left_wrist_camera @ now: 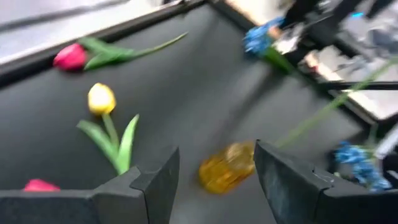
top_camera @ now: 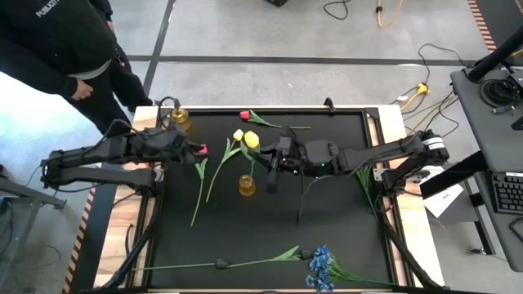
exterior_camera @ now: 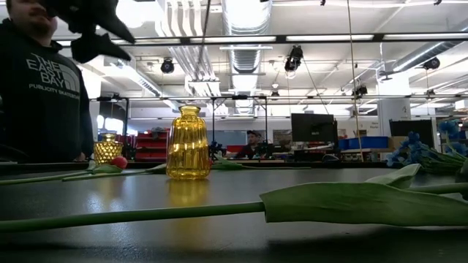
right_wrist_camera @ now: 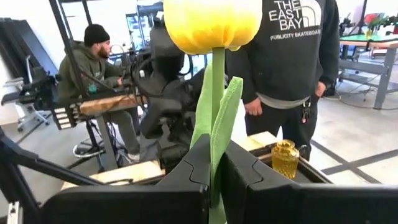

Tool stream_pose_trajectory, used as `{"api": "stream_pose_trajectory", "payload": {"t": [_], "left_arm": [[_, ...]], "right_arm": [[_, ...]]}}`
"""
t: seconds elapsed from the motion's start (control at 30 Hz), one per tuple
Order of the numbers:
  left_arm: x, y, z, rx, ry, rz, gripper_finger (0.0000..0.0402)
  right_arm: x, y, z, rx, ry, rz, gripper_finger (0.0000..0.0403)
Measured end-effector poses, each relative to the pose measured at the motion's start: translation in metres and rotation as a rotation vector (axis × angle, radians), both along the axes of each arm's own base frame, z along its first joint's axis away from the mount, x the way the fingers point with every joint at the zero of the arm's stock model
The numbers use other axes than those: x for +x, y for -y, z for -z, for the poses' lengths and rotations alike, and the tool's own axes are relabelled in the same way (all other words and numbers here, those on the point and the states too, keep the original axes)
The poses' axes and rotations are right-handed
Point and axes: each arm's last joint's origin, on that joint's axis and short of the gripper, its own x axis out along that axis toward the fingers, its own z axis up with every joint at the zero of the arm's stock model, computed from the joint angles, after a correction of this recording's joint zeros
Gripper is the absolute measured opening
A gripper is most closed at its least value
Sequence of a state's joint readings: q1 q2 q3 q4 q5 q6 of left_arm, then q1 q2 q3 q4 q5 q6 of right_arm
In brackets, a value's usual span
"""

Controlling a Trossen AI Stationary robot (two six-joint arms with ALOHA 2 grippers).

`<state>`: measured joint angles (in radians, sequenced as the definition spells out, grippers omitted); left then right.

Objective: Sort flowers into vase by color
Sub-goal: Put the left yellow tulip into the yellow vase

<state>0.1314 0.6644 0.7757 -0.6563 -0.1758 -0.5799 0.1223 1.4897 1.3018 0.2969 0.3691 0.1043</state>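
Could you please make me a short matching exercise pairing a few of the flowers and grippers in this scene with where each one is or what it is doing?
Things:
1. right gripper
2. left gripper
3. blue flowers
4. red tulip

States or places:
A. lying at the table's near edge
B. open and empty
C. lying at the table's far edge
D. shut on a yellow tulip

Pairs: 1-D, 2-B, 3-A, 4-C
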Motion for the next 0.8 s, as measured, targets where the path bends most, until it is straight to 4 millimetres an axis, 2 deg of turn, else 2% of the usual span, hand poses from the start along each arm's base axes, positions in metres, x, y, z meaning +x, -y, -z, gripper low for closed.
{"api": "stream_pose_trajectory", "payload": {"t": [0.23,0.57,0.7,0.8], "left_arm": [[0.011,-0.003,0.016,-0.039,-0.149,-0.079,0.0197],[0.042,-0.013,0.044,-0.088,-0.33,-0.168,0.0197],[0.052,-0.028,0.056,-0.089,-0.397,-0.213,0.0197],[0.064,-0.041,0.064,-0.096,-0.399,-0.186,0.0197]], "right_arm": [[0.006,0.001,0.007,-0.036,-0.005,0.005,0.0009],[0.029,0.002,0.04,-0.047,-0.094,0.029,0.0012],[0.034,0.002,0.053,-0.008,-0.127,0.058,0.0037],[0.034,0.003,0.058,0.033,-0.158,0.067,0.0073]]}}
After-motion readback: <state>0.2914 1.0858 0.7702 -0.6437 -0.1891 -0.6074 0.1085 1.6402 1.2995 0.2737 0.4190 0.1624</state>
